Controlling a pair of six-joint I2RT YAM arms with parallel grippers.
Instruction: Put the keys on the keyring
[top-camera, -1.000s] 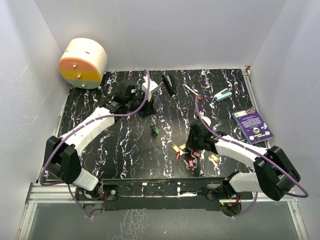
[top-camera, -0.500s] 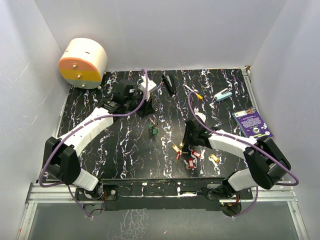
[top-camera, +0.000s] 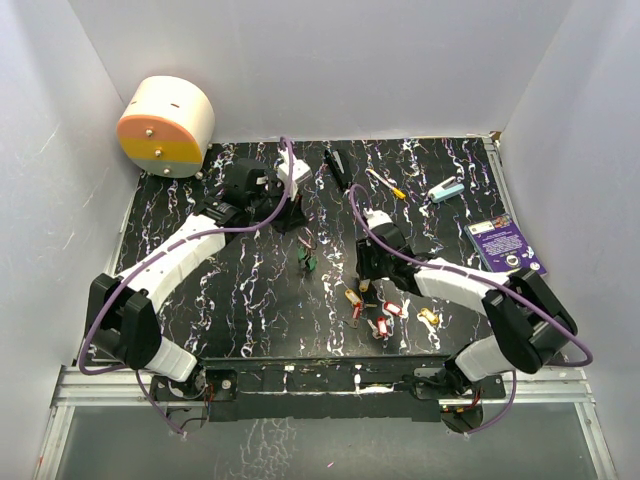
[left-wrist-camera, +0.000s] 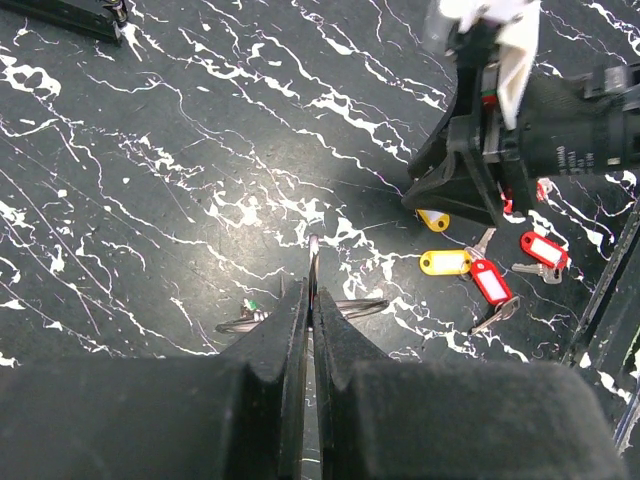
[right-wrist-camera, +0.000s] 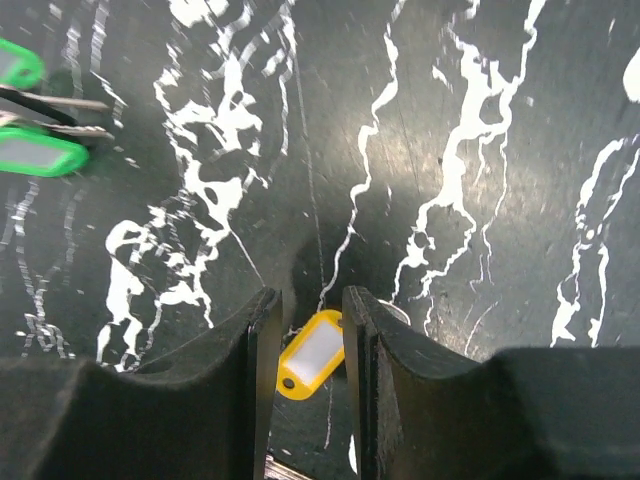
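Observation:
My left gripper (top-camera: 292, 218) is shut on the keyring (left-wrist-camera: 314, 250), a thin silver ring held edge-on between its fingertips (left-wrist-camera: 311, 285). Green-headed keys (top-camera: 307, 258) hang from it above the table. Loose keys lie near the front: a yellow-headed one (top-camera: 352, 297), red-headed ones (top-camera: 385, 320) and a gold one (top-camera: 430, 317). My right gripper (top-camera: 363, 282) is open and points down over them. In the right wrist view the yellow key head (right-wrist-camera: 315, 352) lies between its open jaws (right-wrist-camera: 310, 300). The yellow (left-wrist-camera: 445, 262) and red keys (left-wrist-camera: 490, 280) also show in the left wrist view.
A cream and orange round container (top-camera: 165, 125) stands at the back left. A yellow-handled screwdriver (top-camera: 385, 183), a teal object (top-camera: 447, 189) and a black object (top-camera: 337, 165) lie at the back. A purple card (top-camera: 505, 250) lies at the right edge.
My right gripper has moved left and away from the front edge, to the yellow-headed key. The left gripper has stayed nearly still with the keyring.

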